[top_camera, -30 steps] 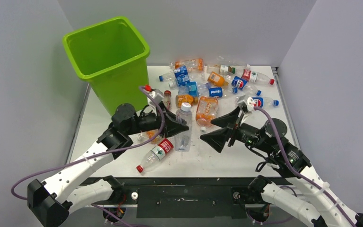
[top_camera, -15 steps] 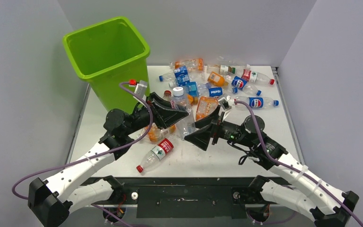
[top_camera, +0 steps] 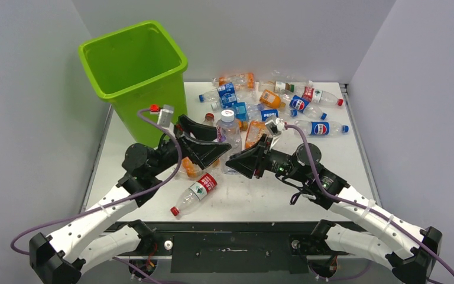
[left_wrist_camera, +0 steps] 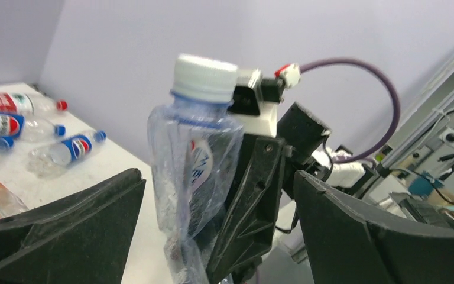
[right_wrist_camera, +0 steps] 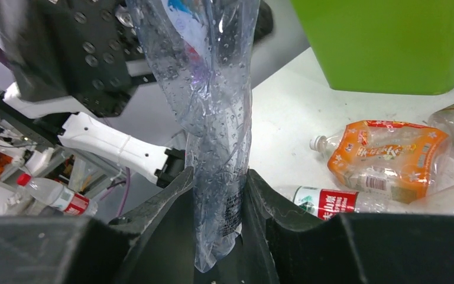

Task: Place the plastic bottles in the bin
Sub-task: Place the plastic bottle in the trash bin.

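A crumpled clear bottle (top_camera: 229, 127) with a white cap stands upright above the table between the two arms. My right gripper (top_camera: 232, 160) is shut on its lower body (right_wrist_camera: 219, 89), which is squeezed flat between the jaws. My left gripper (top_camera: 215, 147) is open on the bin side, its fingers apart on either side of the bottle (left_wrist_camera: 192, 160) without touching it. The lime-green bin (top_camera: 133, 65) stands at the back left. Several more plastic bottles (top_camera: 272, 106) lie in a pile at the back of the table.
A red-labelled bottle (top_camera: 195, 192) lies near the front, left of centre. An orange-labelled bottle (right_wrist_camera: 384, 157) lies below the left gripper, near the bin's wall (right_wrist_camera: 390, 41). Grey walls close in both sides and the back.
My right gripper moved left and shut on the white-capped bottle. My left gripper, which held and lifted that bottle before, has opened and drawn back a little toward the bin.
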Robot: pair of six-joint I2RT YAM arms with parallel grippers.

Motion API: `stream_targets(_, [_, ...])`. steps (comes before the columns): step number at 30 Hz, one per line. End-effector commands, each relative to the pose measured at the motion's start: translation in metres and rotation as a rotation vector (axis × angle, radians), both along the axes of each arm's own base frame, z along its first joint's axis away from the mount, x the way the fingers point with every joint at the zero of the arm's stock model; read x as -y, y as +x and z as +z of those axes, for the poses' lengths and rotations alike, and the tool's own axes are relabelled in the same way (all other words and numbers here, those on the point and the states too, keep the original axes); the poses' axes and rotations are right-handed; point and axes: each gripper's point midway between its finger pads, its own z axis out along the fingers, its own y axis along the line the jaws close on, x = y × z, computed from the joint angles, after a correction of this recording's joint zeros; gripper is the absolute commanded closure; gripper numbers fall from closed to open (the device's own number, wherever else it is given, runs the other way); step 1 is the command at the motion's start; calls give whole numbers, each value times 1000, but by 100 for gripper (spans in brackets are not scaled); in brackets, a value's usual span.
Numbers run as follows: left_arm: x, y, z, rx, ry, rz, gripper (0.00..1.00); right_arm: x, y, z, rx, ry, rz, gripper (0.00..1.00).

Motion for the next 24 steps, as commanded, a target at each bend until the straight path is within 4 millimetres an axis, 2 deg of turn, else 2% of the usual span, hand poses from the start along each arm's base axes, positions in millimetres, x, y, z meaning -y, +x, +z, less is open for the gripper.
stream_targets(1, [-34,6,37,74,-90,156,4,4,1,11,100,-5,-29,89])
stream_targets(3, [-36,11,44,71,-76,157,4,5,2,7,119,-28,-40,94])
stream_targets(6, [-29,19,47,46,-8,126,1,7,4,3,138,-54,-53,95])
stream_targets(9, [-19,26,41,45,93,100,12,7,4,2,151,-71,-58,95])
stream_targets(13, [-12,31,38,63,167,92,20,8,3,2,160,-84,-60,95])
stream_targets(17, [-8,35,35,73,222,92,33,8,3,1,162,-93,-61,95])
stream_targets(21, [0,31,33,94,258,67,42,7,3,0,159,-101,-64,95])
stream_targets(23, [4,28,32,110,264,50,52,7,3,0,159,-103,-64,95])
stream_targets(24, [5,27,31,116,268,50,60,7,4,0,157,-105,-64,95])
